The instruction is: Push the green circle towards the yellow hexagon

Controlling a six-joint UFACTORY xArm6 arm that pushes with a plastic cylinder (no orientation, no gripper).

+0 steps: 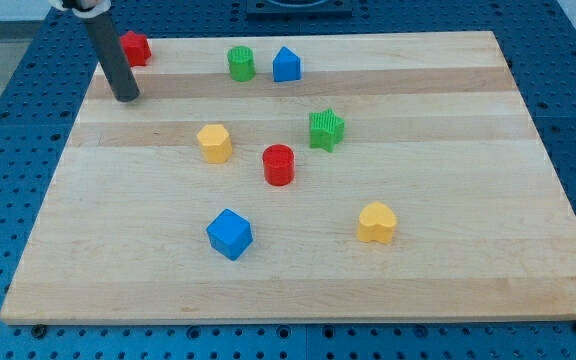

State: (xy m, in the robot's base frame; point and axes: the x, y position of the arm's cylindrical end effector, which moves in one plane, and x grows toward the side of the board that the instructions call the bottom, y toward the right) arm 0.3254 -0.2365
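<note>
My tip (126, 97) sits on the wooden board (468, 270) near its far-left corner, touching no block. It's a plain dark rod, so there are no jaws to open or close and it holds nothing. Nearest block is a red one (135, 47), shape unclear, just beside the rod at about 1 o'clock from the tip, partly behind the rod.

Green circle (240, 63), an upright cylinder, stands near the board's top edge, at roughly 2 o'clock from the tip and well apart from it. Blue house-shaped block (286, 65) is just beside it at 3 o'clock, small gap between them.

Yellow hexagon (214, 143) lies at about 7 o'clock from the green circle, well apart, nothing between them. Red cylinder (279, 165) is near the hexagon at 4 o'clock. Green star (326, 129) sits at 1 o'clock from the red cylinder. Blue cube (230, 234) is at 6 o'clock from the hexagon, toward the view's bottom. Yellow heart (376, 222) is at 3 o'clock from the cube, well apart.
</note>
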